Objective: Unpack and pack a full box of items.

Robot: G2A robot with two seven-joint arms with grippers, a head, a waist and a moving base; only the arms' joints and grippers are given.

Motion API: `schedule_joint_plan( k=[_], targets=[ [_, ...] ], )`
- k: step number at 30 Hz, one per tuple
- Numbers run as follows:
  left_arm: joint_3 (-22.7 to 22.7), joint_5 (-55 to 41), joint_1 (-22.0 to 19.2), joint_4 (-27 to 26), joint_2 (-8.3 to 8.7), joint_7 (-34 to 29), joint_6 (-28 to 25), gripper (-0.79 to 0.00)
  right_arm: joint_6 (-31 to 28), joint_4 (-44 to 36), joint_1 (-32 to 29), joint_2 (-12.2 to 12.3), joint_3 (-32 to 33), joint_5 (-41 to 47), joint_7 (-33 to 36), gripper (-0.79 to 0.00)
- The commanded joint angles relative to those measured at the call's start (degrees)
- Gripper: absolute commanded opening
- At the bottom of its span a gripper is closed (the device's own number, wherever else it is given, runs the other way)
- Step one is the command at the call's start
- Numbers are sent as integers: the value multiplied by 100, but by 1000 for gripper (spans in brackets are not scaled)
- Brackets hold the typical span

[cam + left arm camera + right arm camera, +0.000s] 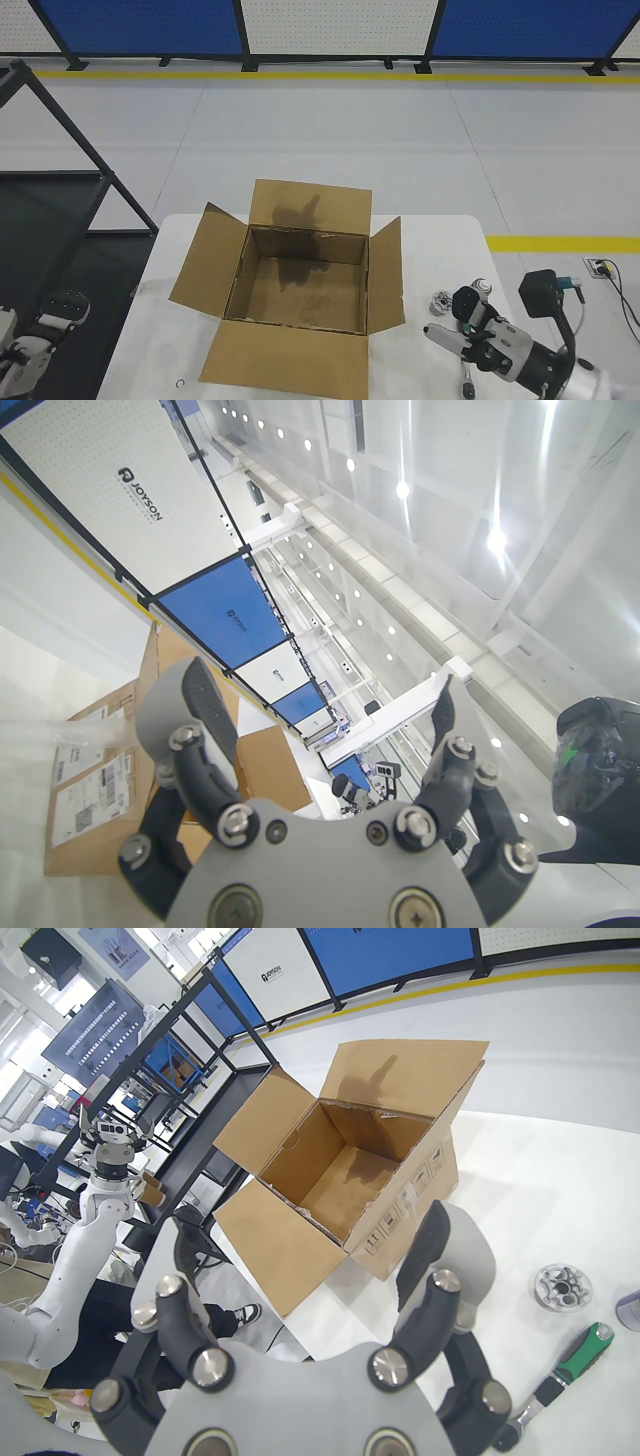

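Box (pixel 305 290) open in the middle of the white bench (pixel 430 250), flaps (pixel 310 205) spread outward, nothing inside but a dark stain (pixel 300 272) on its floor; by judgement, unpacking done and packing not yet begun. Three loose items close together on the bench, to the right of the box: round metal part (pixel 562 1289), ratchet (pixel 575 1363) with a green handle, grey can (pixel 631 1310) cut by the edge of the right wrist view. Right fingers (pixel 422 1248) spread apart and holding nothing, above the bench just beside the items. Left fingers (pixel 207 700) also spread apart and holding nothing, off the left side of the bench, pointed upward, with the outer wall of the box near. First danger: catching the flap on the side of the items while carrying something across, because of this flap standing out toward them; possible result, box pushed along the smooth bench, or flap folded inward over the opening. Second danger: a bad hold on the metal part, low and flat on the bench, so easy to scrape the fingertips on the surface, or to pinch only the rim and drop it. Ratchet long and probably heavier at the head, likely to swing if taken by the handle end. Can round, likely to tip or roll away after a touch from the side. Safer to lift each item high over the flap and to release it low inside the box.
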Motion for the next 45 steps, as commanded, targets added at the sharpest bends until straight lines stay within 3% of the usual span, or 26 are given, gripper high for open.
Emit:
schedule_joint_plan(
  k=[1, 10, 20, 25, 32, 45],
  targets=[
    [0, 0, 0, 0, 0, 0, 0, 0, 0, 0, 0, 0, 0, 0, 0, 0],
    [30, -220, -10, -54, 5, -140, 174, 0, -65, 0, -124, 33, -69, -198, -222, 0],
    [-119, -394, -136, 62, 24, -298, 327, 0, 1104, 136, -312, 163, -695, -3347, 38, 0],
    [-119, -394, -136, 62, 24, -298, 327, 0, 1421, 542, -298, 214, -835, -4243, 430, 0],
    [-119, -394, -136, 62, 24, -298, 327, 0, 1552, 1078, -191, 281, -838, -4916, 1049, 0],
    [-119, -394, -136, 62, 24, -298, 327, 0, 1433, 1125, -235, 286, -932, -4995, 875, 0]
  ],
)
